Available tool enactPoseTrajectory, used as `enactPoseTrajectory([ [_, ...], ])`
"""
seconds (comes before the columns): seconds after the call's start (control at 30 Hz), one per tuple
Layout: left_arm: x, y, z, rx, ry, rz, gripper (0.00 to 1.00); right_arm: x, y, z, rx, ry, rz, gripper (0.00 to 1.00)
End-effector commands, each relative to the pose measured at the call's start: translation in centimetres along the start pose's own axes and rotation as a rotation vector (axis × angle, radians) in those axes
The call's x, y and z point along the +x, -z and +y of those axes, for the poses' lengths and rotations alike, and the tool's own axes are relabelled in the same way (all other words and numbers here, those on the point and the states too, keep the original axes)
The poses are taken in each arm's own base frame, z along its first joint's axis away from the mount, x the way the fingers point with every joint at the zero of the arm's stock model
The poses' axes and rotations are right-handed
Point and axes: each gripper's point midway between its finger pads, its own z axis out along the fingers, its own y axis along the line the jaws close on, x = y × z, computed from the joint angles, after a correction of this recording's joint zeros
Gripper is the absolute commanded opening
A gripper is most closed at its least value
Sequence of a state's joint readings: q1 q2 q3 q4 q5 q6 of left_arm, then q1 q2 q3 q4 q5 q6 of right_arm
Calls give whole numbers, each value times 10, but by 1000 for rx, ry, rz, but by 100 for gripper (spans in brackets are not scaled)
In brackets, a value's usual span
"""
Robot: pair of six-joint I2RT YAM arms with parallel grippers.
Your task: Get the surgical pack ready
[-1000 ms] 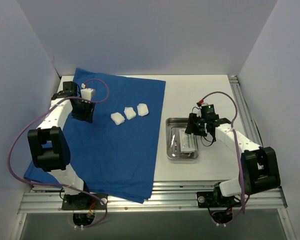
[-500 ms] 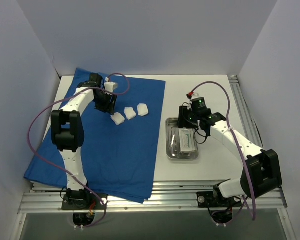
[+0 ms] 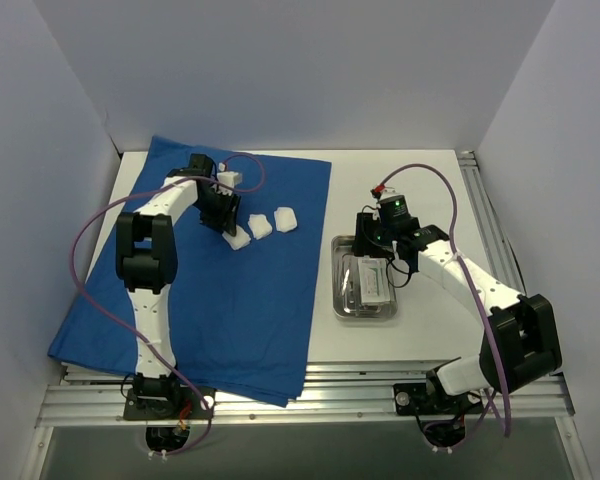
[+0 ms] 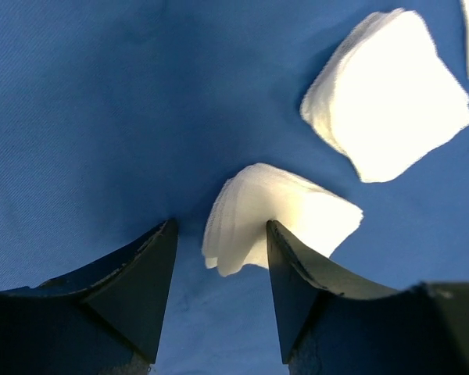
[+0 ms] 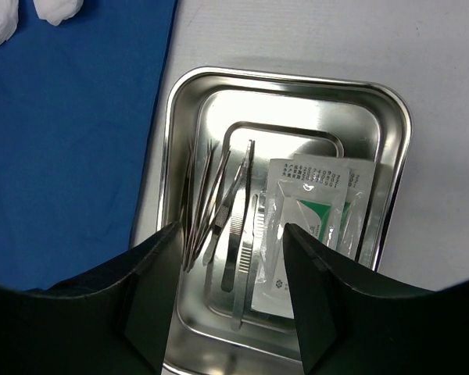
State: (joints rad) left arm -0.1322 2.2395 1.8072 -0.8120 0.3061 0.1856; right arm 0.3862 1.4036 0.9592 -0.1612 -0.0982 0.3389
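Observation:
The royal-blue cloth (image 3: 220,300) of the surgical pack lies spread flat on the left of the table. Three white gauze pads (image 3: 261,227) sit in a row on its far part. My left gripper (image 3: 228,222) is open, low over the nearest gauze pad (image 4: 277,219), whose edge lies between the fingertips (image 4: 144,281). A second pad (image 4: 391,94) lies just beyond. The steel tray (image 3: 338,300) stands right of the cloth, holding thin metal instruments (image 5: 227,211) and flat packets (image 5: 313,226). My right gripper (image 5: 230,266) hangs open above the tray (image 5: 176,117), holding nothing.
White walls close in the table at the back and both sides. An aluminium rail (image 3: 485,215) runs along the right edge and another along the near edge (image 3: 330,385). The cloth's right edge (image 5: 152,156) lies close to the tray's left rim.
My left arm has swung right across the cloth, from its far left part to the nearest gauze pad. My right gripper has shifted left, over the tray's far end.

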Motion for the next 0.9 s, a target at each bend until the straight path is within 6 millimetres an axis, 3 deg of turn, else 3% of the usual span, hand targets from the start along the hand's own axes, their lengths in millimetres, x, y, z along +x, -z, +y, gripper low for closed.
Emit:
enactPoseTrajectory([
  [0.0,-9,-7,-18,55,-16,-32,58,-3,-2,-3,24,-4,-14,50],
  [0.17,-2,-11,-28,65,-40,-1,49,0,-2,-4,29,-8,-9,49],
  [0.33,6,-11,-24,49,-53,22,38,1,-1,-6,35,-11,-15,50],
  [0.43,11,-12,-26,66,-52,46,27,1,-1,-6,35,-13,-15,49],
  [0.47,11,-11,-27,69,-53,49,19,1,-1,-6,35,-13,-15,49],
  [0.6,2,5,-33,77,-71,14,2,-2,0,-5,31,-15,-23,49],
  [0.87,-13,52,-52,110,-125,-57,2,-5,2,-4,27,-13,-35,49],
])
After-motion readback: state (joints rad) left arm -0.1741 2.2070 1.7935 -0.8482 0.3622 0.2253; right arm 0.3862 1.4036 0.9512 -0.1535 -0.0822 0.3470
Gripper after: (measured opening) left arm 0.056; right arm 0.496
